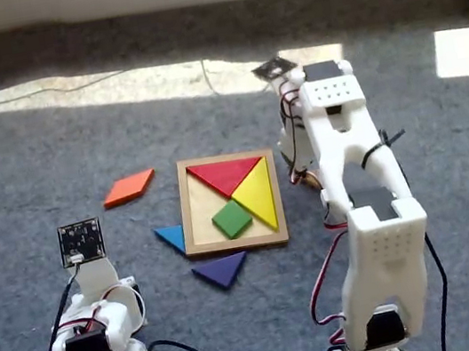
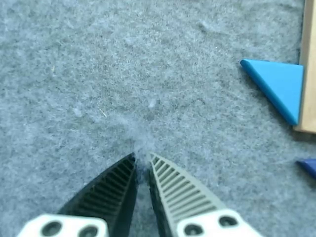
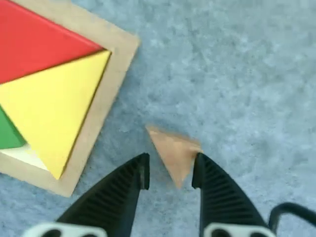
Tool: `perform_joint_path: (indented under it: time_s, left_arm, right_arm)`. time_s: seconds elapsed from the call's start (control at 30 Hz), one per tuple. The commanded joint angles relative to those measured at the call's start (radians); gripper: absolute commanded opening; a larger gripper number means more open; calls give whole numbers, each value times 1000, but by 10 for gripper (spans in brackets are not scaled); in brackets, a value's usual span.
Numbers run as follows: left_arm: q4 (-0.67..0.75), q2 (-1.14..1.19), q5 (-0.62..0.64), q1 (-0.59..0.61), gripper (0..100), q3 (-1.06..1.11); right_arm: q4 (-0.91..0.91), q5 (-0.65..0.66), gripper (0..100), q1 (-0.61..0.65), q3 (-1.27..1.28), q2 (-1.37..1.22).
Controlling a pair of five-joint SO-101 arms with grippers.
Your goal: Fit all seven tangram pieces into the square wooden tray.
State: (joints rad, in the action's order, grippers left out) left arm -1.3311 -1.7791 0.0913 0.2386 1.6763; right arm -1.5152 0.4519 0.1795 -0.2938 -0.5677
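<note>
The square wooden tray [image 1: 188,208] lies mid-carpet and holds a red triangle [image 1: 221,176], a yellow triangle [image 1: 257,194] and a green square [image 1: 232,219]. On the carpet lie an orange parallelogram [image 1: 128,187], a blue triangle [image 1: 171,237] against the tray's left side and a purple triangle [image 1: 221,269] in front of the tray. Right of the tray, my right gripper [image 3: 170,170] is open, its fingers either side of a small tan triangle [image 3: 174,148]. My left gripper [image 2: 143,159] is shut over bare carpet, left of the blue triangle [image 2: 279,86].
Grey carpet all round, with a sunlit band at the back and a cable [image 1: 49,89] lying across it. The tray's pale floor [image 3: 22,155] shows beside the green square. The left arm [image 1: 96,343] stays near the front left corner.
</note>
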Motion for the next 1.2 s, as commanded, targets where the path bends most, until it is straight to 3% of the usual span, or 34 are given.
perform_joint_path:
  time_s: [0.0, 0.33, 0.53, 0.8, 1.17]
  left_arm:
    - [-5, -39, -5, 10, 6, 21]
    - [-5, -39, -5, 10, 6, 21]
    - [-5, -39, -5, 10, 6, 21]
    - [-5, -39, -5, 10, 6, 21]
    - [-5, -39, -5, 10, 6, 21]
  right_arm:
    - [-4, 11, 154, 19, -19, -35]
    - [4, 11, 218, 12, -18, -59]
    - [25, 12, 79, 12, -18, -59]
    - [18, 12, 8, 8, -18, -50]
    - [-42, 11, 6, 54, 12, 208]
